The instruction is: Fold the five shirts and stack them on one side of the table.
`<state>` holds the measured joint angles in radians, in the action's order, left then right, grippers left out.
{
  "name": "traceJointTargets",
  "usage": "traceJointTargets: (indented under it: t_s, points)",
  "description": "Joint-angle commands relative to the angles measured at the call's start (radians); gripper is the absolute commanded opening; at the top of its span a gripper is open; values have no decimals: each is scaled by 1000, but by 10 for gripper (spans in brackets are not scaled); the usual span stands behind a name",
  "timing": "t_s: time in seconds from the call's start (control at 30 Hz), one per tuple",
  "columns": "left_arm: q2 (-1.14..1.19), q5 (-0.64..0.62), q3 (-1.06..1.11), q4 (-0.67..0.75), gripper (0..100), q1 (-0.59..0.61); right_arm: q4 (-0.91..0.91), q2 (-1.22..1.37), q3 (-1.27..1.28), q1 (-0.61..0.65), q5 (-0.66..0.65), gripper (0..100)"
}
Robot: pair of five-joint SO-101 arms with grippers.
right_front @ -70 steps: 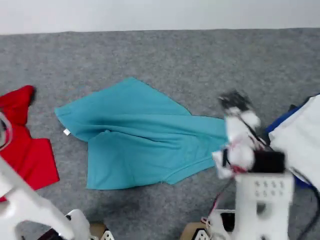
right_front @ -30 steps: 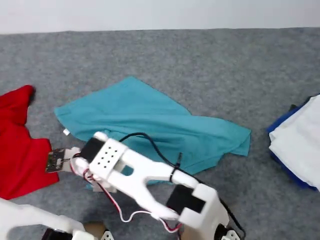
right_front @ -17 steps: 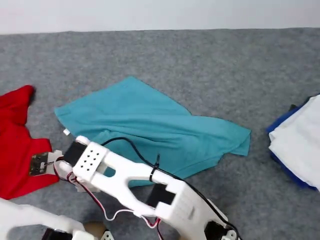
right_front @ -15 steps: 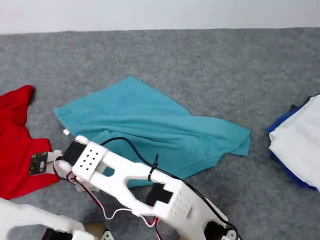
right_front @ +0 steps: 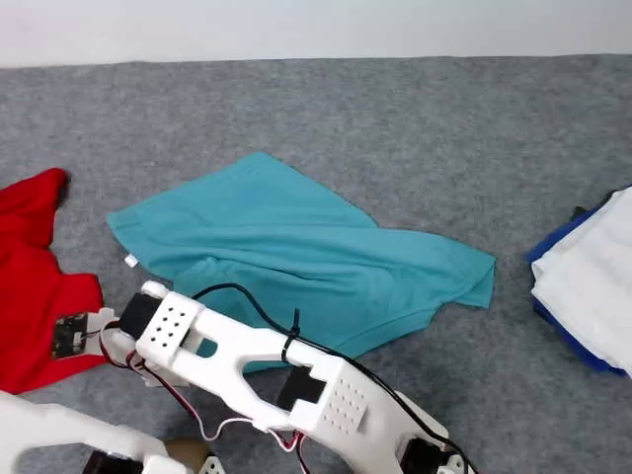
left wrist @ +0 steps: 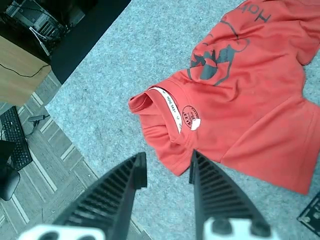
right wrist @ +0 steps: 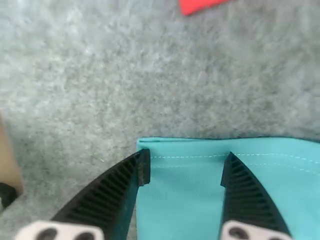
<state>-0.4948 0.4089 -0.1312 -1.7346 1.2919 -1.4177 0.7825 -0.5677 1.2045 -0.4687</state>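
Hands spread — right hand [right wrist: 186, 166] over teal shirt [right wrist: 210, 205] hem, left hand [left wrist: 167, 162] over red shirt [left wrist: 250, 100] neck label [left wrist: 172, 106].

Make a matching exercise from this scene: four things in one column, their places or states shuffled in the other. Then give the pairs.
Things
1. teal cotton shirt
2. red printed shirt
3. white folded shirt
4. black ribbed right tool

Places or states
A. open, over a hem corner of the teal shirt
B. on a blue garment at the right edge of the grey carpeted table
C. spread out and rumpled, mid-table
D. unfolded at the table's left edge

Pairs: 1-C, 2-D, 3-B, 4-A
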Motion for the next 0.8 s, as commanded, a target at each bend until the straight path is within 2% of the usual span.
traceJointTargets:
  t_s: [0.0, 0.53, 0.77]
  points:
    - [-25, 9, -10, -18, 145, 3, -7, -16, -51, 24, -3, 243]
    - [-25, 9, -10, -18, 145, 3, 15, 10, -52, 28, -8, 239]
    - [-25, 9, -8, -17, 145, 2, 8, 8, -52, 30, -100, 33]
